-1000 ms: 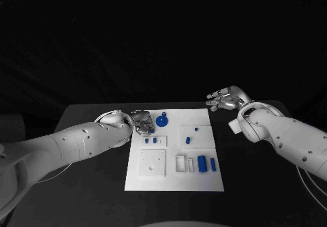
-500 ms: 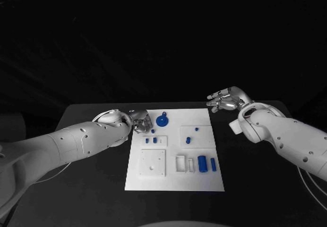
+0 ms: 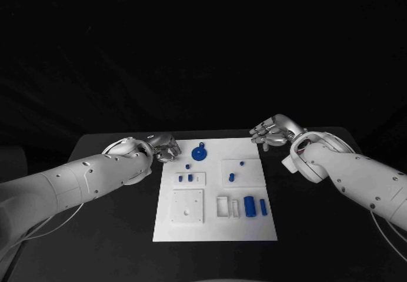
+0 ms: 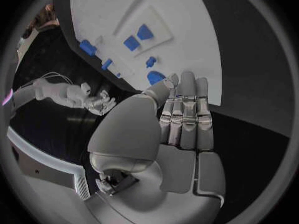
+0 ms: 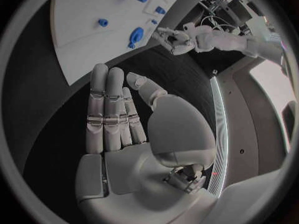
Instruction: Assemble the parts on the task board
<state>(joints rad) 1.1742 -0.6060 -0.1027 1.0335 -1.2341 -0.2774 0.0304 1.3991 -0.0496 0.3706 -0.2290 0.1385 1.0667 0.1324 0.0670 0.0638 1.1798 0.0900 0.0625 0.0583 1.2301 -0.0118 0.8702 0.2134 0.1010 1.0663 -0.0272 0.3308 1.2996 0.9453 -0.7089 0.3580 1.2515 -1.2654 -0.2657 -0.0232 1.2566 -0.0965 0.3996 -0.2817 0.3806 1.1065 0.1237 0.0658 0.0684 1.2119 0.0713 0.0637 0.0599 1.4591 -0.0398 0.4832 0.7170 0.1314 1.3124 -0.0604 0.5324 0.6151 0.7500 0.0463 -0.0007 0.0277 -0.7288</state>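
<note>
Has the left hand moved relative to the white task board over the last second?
Yes. The left hand has drawn back slightly across the white task board, but is still at its far left corner.

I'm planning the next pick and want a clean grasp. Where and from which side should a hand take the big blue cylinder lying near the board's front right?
Probably across its middle, from straight above. The big blue cylinder lies flat on the task board, long axis running front to back, so fingers can close on its curved sides. The slim blue piece beside it leaves little room on that side.

White rounded arms, silver segmented robot hand (image 4: 181, 129)
</note>
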